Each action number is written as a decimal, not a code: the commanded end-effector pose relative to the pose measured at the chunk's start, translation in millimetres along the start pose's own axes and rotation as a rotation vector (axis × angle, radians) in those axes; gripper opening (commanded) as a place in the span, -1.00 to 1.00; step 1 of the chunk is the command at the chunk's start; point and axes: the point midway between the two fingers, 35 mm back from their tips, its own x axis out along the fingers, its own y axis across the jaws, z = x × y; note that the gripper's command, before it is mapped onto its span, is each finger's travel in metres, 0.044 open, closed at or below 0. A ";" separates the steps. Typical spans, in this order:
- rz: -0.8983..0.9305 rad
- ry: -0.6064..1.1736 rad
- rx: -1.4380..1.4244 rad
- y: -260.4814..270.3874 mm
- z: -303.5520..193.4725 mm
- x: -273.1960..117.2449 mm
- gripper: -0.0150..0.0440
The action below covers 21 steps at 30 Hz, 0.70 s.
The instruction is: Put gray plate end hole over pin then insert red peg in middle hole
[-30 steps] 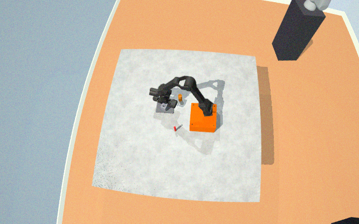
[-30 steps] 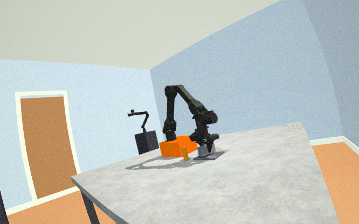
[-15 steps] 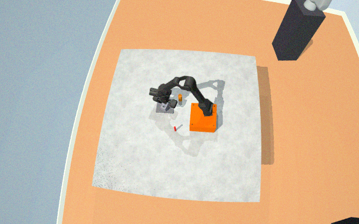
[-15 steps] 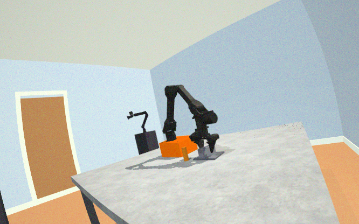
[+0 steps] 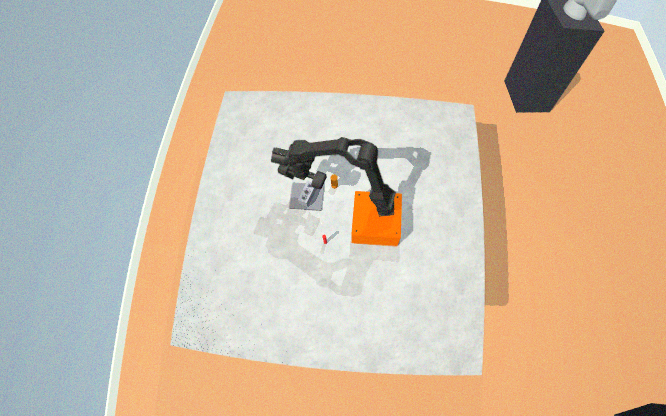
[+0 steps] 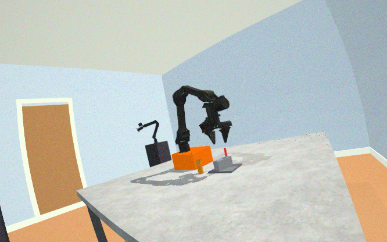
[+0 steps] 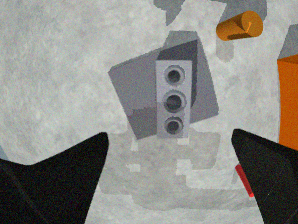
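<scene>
The gray plate [image 5: 308,196] [image 6: 222,164] [image 7: 174,88], a thick block with three holes in a row, rests on the flat dark-gray base [image 5: 318,203] [image 6: 234,168] [image 7: 132,90] and looks level. It is turned relative to the base's edges. The pin is not visible; whether it is inside an end hole cannot be told. My gripper [image 6: 219,142] [image 7: 172,137] is wide open and empty, above the plate and clear of it. The red peg [image 5: 324,239] [image 6: 225,151] [image 7: 244,180] stands upright on the table, apart from the base, partly behind a finger in the wrist view.
An orange-brown cylinder [image 5: 334,181] [image 6: 199,166] [image 7: 240,26] stands close beside the base. The bright orange block [image 5: 372,224] [image 6: 203,157] [image 7: 290,105] under my arm stands to the right of the plate and peg in the top view.
</scene>
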 end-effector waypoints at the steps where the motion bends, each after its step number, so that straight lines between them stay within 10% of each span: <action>1: -0.022 0.001 0.005 -4.3 0.2 -6.3 1.00; 21: -0.028 0.030 -0.772 -146.8 -159.9 -12.5 1.00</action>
